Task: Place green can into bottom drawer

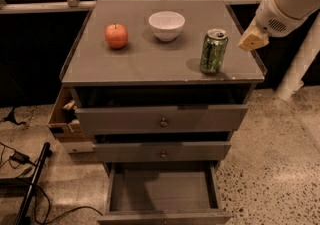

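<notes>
Apple [116,35] and bowl [166,24] on counter [140,61]; bowl nearer the jaws, which hover at counter's right edge.

Cabinet top [150,66] has a bowl [166,24], apple [116,35] left of it, can [213,51] front-right of it, gripper [252,39] hanging further right.

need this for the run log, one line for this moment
gripper right of green can, apart | can upright on cabinet top | bottom drawer open
</notes>
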Controlling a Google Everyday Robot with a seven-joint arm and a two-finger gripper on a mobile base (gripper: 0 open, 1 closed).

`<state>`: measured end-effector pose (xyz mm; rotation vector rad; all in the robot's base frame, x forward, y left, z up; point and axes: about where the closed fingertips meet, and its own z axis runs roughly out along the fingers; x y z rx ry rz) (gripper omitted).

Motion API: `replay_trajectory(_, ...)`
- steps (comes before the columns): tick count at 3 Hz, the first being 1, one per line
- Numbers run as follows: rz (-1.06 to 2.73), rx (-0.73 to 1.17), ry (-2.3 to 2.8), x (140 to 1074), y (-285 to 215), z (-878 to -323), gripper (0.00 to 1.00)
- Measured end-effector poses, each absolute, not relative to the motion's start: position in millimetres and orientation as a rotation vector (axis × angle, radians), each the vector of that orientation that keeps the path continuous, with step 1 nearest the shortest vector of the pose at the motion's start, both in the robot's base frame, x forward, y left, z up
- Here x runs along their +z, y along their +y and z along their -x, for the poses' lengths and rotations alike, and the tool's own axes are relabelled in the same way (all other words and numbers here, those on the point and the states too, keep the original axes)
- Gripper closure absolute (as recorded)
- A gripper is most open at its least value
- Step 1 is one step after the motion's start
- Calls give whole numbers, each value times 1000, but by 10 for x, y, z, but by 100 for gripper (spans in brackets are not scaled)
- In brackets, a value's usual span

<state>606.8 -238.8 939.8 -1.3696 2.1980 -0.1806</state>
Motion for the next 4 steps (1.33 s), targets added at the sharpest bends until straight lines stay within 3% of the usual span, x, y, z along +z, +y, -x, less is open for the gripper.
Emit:
replay_trajectory(3, 1329, -41, 2261, 9264, -2427, -6345, 8)
replay_trajectory(4, 1326, 40, 2258, 9245, -2360, -6326, 0)
